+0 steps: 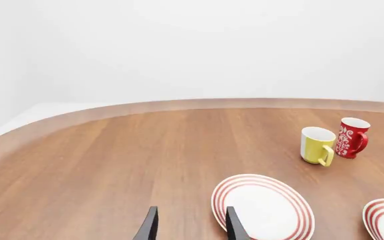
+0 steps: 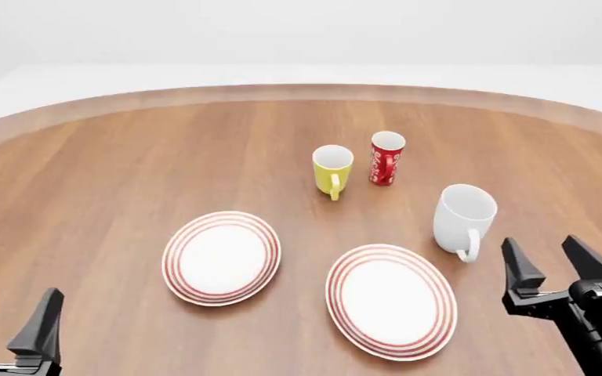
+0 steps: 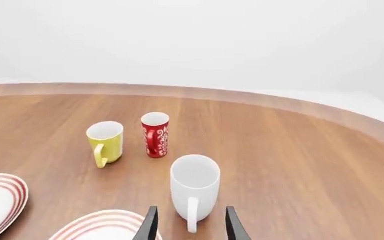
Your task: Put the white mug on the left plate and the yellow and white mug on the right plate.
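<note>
- The right gripper hovers low at the near right of the table, its two dark fingers spread apart with nothing between them.
- Just ahead of it, a little to the left, stands the white mug, upright on the bare wood, its handle turned toward the near edge. In the right wrist view the mug sits straight beyond the parted fingertips, handle facing the camera.
- The left gripper is at the near left corner, fingers likewise apart and holding nothing; it is well away from every mug.
- The left plate lies flat, left of the table's middle, nearer to the left gripper than anything else.
- The right plate lies beside it, a bit nearer the front edge, just left of the white mug without touching it.
- Farther back, near the middle of the table, the yellow and white mug stands upright, handle pointing toward the near side.
- A red mug with a white pattern stands just to its right, slightly farther back, a small gap between them.
- The wooden table has a curved far edge.
</note>
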You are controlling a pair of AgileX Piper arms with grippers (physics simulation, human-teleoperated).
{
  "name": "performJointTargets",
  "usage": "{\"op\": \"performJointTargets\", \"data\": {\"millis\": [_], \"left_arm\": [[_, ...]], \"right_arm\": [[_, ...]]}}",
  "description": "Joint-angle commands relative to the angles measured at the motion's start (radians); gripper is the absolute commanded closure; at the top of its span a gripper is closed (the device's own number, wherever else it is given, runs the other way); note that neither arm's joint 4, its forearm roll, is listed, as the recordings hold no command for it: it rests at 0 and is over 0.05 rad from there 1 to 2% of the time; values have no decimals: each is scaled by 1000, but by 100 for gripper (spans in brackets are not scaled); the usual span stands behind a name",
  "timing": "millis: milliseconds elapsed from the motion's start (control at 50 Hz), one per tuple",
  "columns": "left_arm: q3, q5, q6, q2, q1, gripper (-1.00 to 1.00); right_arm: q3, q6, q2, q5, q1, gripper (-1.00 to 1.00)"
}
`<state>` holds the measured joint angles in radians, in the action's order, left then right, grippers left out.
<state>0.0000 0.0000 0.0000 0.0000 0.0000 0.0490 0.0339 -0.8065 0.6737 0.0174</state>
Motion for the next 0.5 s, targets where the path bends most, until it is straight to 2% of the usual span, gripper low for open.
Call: {"op": "performJointTargets", "data": {"millis": [20, 500], "left_arm": [[0, 0, 0, 0, 0, -100], [0, 0, 0, 0, 0, -100]], "right_arm": [[22, -5, -212, 164, -5, -100], [100, -10, -501, 321, -8, -100]]}}
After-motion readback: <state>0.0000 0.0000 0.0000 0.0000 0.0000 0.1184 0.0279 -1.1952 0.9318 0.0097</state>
